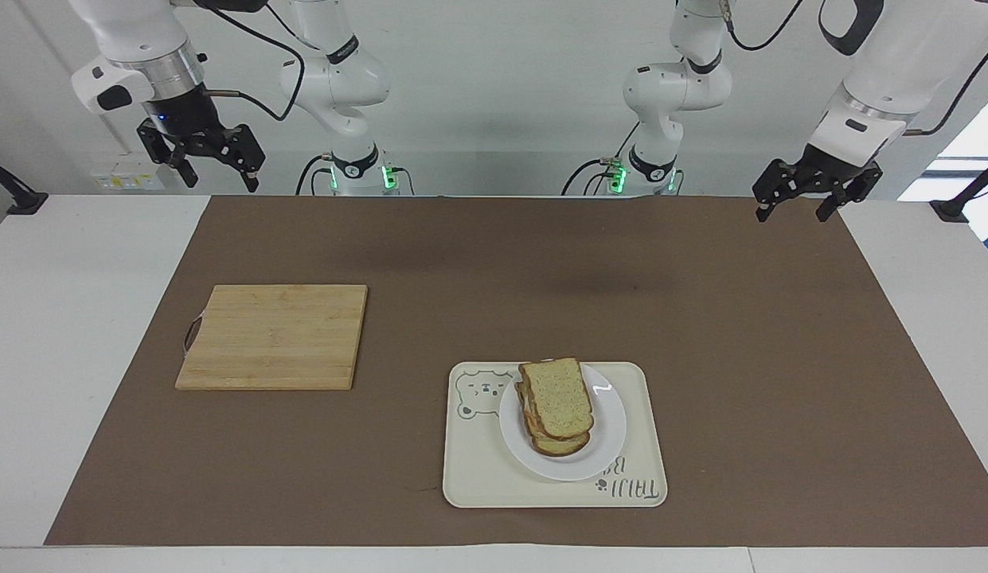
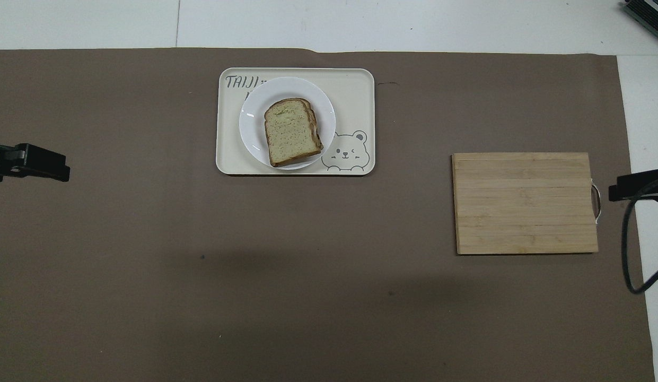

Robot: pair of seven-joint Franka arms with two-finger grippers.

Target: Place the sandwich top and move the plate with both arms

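Observation:
The sandwich top [image 1: 556, 397] [image 2: 290, 131], a pale speckled slice with a brown crust, lies on a stack of bread on the small white plate [image 1: 609, 430] [image 2: 251, 116]. The plate sits on the cream bear tray [image 1: 637, 454] [image 2: 355, 90]. My left gripper [image 1: 794, 208] [image 2: 63, 172] is open and empty, raised over the mat's edge at the left arm's end. My right gripper [image 1: 218, 177] [image 2: 615, 191] is open and empty, raised over the right arm's end of the table, where that arm waits.
A bamboo cutting board [image 1: 275, 337] [image 2: 525, 202] lies on the brown mat [image 1: 494, 263] toward the right arm's end, nearer to the robots than the tray. A black cable [image 2: 628, 249] hangs by the right gripper.

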